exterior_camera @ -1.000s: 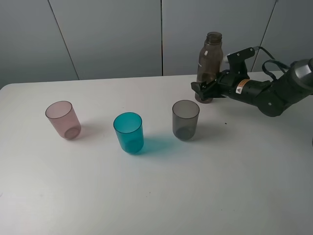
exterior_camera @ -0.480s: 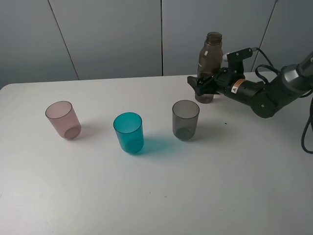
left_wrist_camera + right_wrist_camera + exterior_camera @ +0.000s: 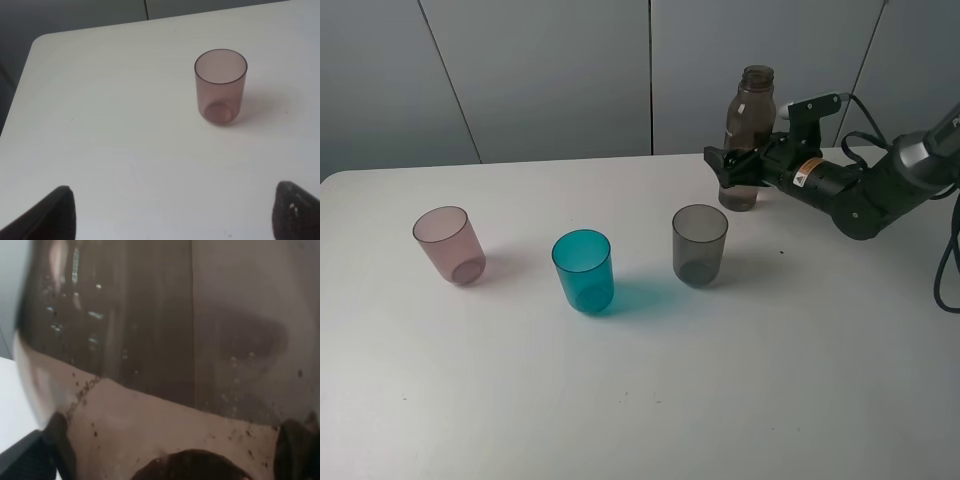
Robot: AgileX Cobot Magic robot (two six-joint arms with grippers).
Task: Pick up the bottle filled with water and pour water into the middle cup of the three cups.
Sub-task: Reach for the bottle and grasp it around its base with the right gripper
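Early on: the bottle (image 3: 748, 130) stands upright at the back right of the worktop (image 3: 620, 400), not yet lifted. The right gripper (image 3: 732, 165) straddles its lower body, jaws spread, unclasped. The left gripper (image 3: 175, 212) hangs spread, empty. Grasping, lifting and pouring into the teal cup (image 3: 584, 270) remain
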